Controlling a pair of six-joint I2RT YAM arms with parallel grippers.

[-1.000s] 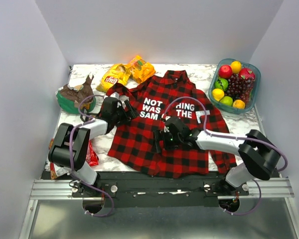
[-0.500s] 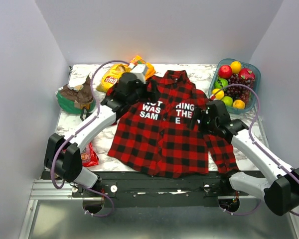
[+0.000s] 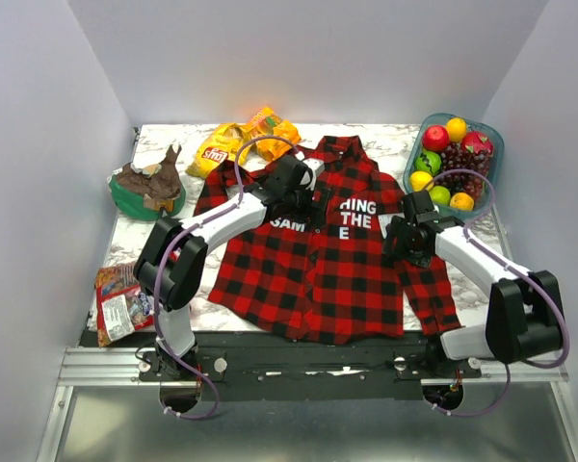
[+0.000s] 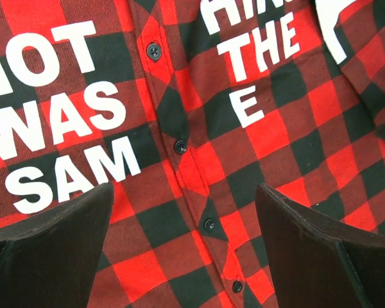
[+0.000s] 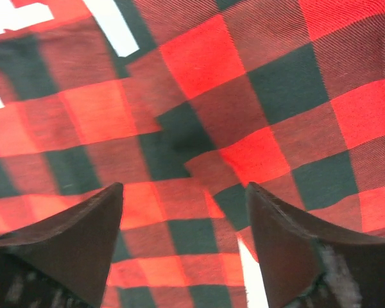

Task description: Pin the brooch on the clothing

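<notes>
Brooch, tiny greyish-tan disc: not visible in any view. Left gripper (image 4: 183,192) has swung onto the red-and-black plaid shirt's (image 3: 318,279) white lettering, jaws wide, empty. Right gripper (image 5: 183,189) now over the shirt's sleeve, wide, empty. Pinning not begun.

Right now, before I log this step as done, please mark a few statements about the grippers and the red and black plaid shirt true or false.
1. The left gripper and the right gripper are both open. True.
2. The red and black plaid shirt lies face up with its front buttoned. True.
3. The left gripper is above the fruit container. False: it is over the shirt's white letters.
4. The right gripper holds the brooch. False: it holds nothing, and no brooch shows in any view.
</notes>
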